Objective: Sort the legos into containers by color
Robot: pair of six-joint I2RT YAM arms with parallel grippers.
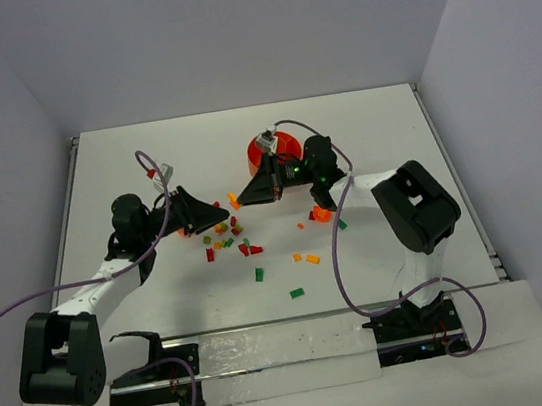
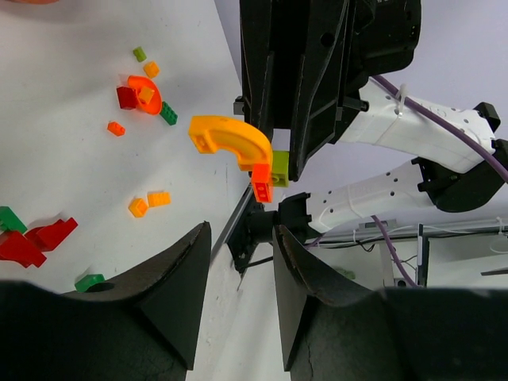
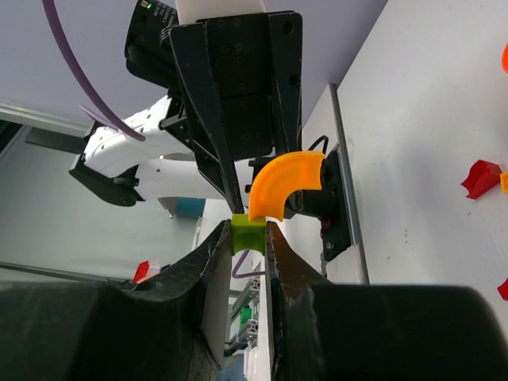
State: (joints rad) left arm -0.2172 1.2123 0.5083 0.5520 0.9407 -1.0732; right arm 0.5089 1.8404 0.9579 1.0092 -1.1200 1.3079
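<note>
My right gripper [image 1: 242,198] [image 3: 248,230] is shut on a lime green lego [image 3: 248,235] [image 2: 279,168]. A curved orange piece [image 3: 284,184] [image 2: 228,138] [image 1: 233,201] is stuck to it, along with a small red-orange brick [image 2: 262,187]. It holds them above the table. My left gripper [image 1: 222,213] [image 2: 242,238] faces it from the left, a short way from the curved piece, open with nothing between its fingers. Loose legos [image 1: 227,237] in red, green, orange and yellow lie below both grippers. The orange bowl [image 1: 289,144] stands behind the right wrist, partly hidden by it.
More bricks lie scattered: green ones [image 1: 297,292] [image 1: 259,274] toward the front, orange ones [image 1: 321,214] [image 1: 305,257] to the right. The left wrist view shows red pieces [image 2: 36,240] and small orange bricks [image 2: 149,203] on the table. A purple cable [image 1: 337,254] hangs off the right arm.
</note>
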